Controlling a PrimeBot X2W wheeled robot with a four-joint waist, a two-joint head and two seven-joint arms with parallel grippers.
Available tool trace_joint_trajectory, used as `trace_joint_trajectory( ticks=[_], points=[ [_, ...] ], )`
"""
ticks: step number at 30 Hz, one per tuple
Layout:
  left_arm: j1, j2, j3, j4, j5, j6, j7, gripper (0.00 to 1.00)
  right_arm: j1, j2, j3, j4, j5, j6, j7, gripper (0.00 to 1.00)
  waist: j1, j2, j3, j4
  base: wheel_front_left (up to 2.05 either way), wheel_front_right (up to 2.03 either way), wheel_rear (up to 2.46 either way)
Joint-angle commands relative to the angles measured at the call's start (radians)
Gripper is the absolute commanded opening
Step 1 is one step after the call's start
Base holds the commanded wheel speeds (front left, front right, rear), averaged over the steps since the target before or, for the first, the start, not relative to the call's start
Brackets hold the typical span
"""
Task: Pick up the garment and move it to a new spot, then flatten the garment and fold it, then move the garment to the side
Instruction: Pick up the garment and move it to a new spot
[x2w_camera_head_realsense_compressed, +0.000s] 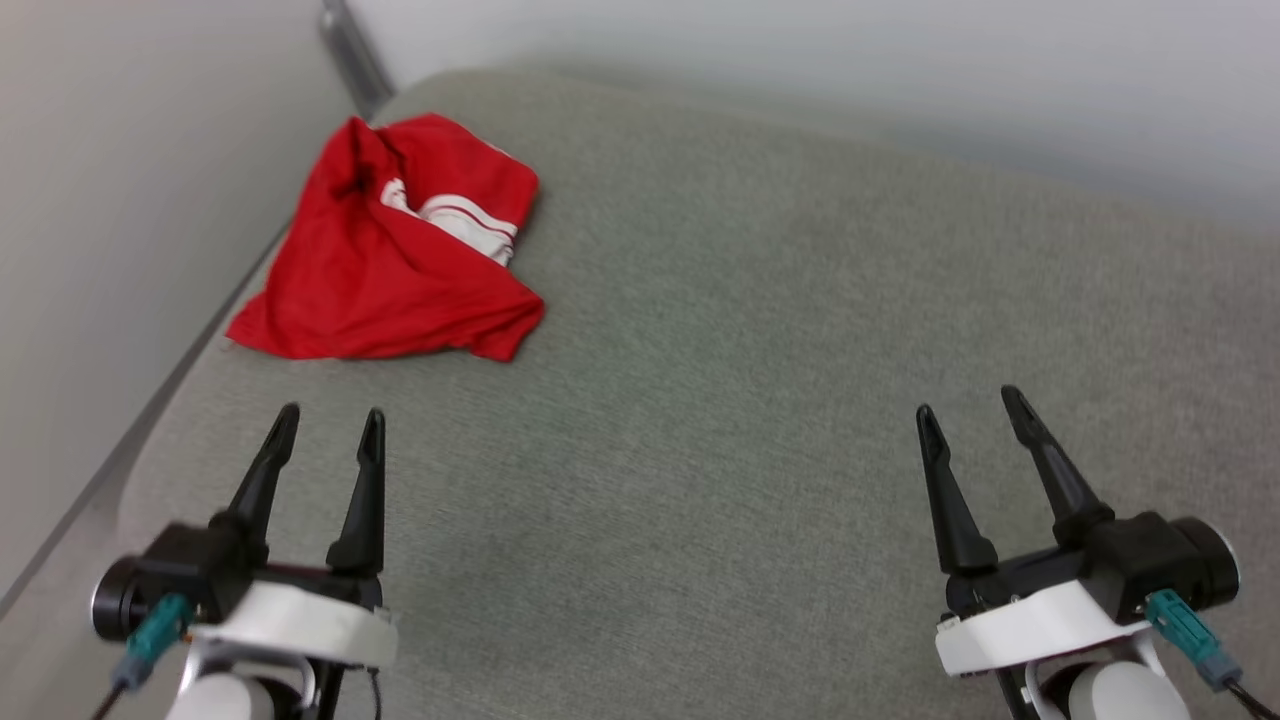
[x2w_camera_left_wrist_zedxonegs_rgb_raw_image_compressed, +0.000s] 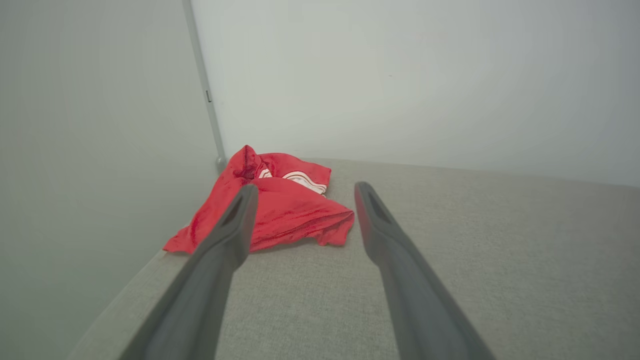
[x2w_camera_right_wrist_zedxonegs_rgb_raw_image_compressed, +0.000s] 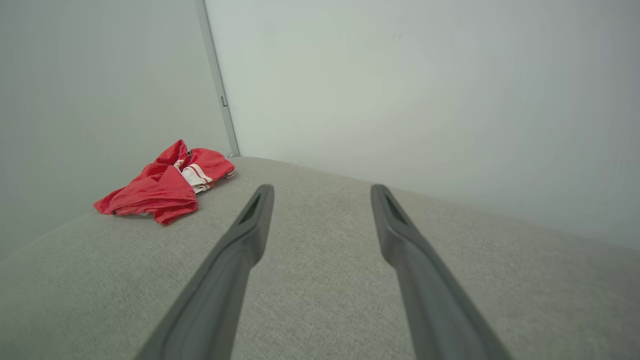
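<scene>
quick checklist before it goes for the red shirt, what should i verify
1. left gripper open and empty: ok
2. right gripper open and empty: ok
3. garment lies crumpled at the far left corner of the grey padded surface, touching neither gripper: ok
4. garment sits nearer the left gripper than the right: ok
5. room for fingers between the garment and the left wall: cannot tell
6. which side of the garment faces up: cannot tell

Head overhead, wrists low toward garment (x2w_camera_head_realsense_compressed: 390, 250)
</scene>
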Motion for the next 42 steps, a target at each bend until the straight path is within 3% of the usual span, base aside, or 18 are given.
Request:
trace_joint_trajectory(
  ticks=[1,6,13,18,22,25,33,34,35,36,37,42],
  points=[
    [-0.054,0.031,-0.023,0.040,-0.041,0.002,-0.002,1.00,-0.026,-0.001,-0.004,-0.015,-0.023,0.000,-0.002,1.00,0.0000,0.0000,0.110,-0.049,0.00,0.00,0.00],
    [-0.241,0.199,-0.148,0.198,-0.199,0.002,0.021,1.00,-0.056,-0.001,-0.015,-0.039,-0.069,0.000,-0.002,1.00,0.0000,0.0000,0.205,-0.086,0.00,0.00,0.00],
    [-0.489,0.465,-0.297,0.264,-0.474,0.002,0.181,1.00,-0.106,-0.001,-0.047,-0.073,-0.114,0.000,-0.002,1.00,0.0000,0.0000,0.320,-0.147,0.00,0.00,0.00],
    [-0.617,0.610,-0.385,0.305,-0.679,0.002,0.345,1.00,-0.125,-0.001,-0.070,-0.094,-0.126,0.000,-0.002,1.00,0.0000,0.0000,0.377,-0.181,0.00,0.00,0.00],
    [-0.678,0.686,-0.437,0.337,-0.868,0.002,0.548,1.00,-0.134,-0.001,-0.076,-0.104,-0.123,0.000,-0.002,1.00,0.0000,0.0000,0.409,-0.207,0.00,0.00,0.00],
    [-0.712,0.729,-0.466,0.363,-0.951,0.002,0.659,1.00,-0.141,-0.001,-0.078,-0.106,-0.115,0.000,-0.002,1.00,0.0000,0.0000,0.428,-0.222,0.00,0.00,0.00],
    [-0.742,0.753,-0.533,0.418,-1.051,0.002,0.784,1.00,-0.154,-0.001,-0.077,-0.106,-0.108,0.000,-0.002,1.00,0.0000,0.0000,0.465,-0.253,0.00,0.00,0.00],
    [-0.738,0.753,-0.548,0.422,-1.062,0.002,0.804,0.96,-0.155,-0.001,-0.078,-0.107,-0.108,0.000,-0.001,1.00,0.0000,0.0000,0.469,-0.255,0.00,0.00,0.00],
    [-0.733,0.751,-0.566,0.426,-1.072,0.002,0.823,0.54,-0.154,-0.001,-0.081,-0.107,-0.107,0.000,-0.001,1.00,0.0000,0.0000,0.471,-0.257,0.00,0.00,0.00],
    [-0.727,0.747,-0.580,0.429,-1.081,0.002,0.833,0.18,-0.152,-0.001,-0.082,-0.107,-0.107,0.000,-0.001,1.00,0.0000,0.0000,0.471,-0.259,0.00,0.00,0.00],
    [-0.721,0.743,-0.592,0.429,-1.089,0.002,0.837,0.00,-0.151,-0.001,-0.085,-0.104,-0.106,-0.001,-0.001,1.00,0.0000,0.0000,0.469,-0.260,0.00,0.00,0.00],
    [-0.704,0.750,-0.613,0.403,-1.117,0.000,0.789,0.00,-0.143,-0.001,-0.082,-0.085,-0.105,0.000,-0.001,1.00,0.0000,0.0000,0.427,-0.260,0.00,0.00,0.00]
  ],
)
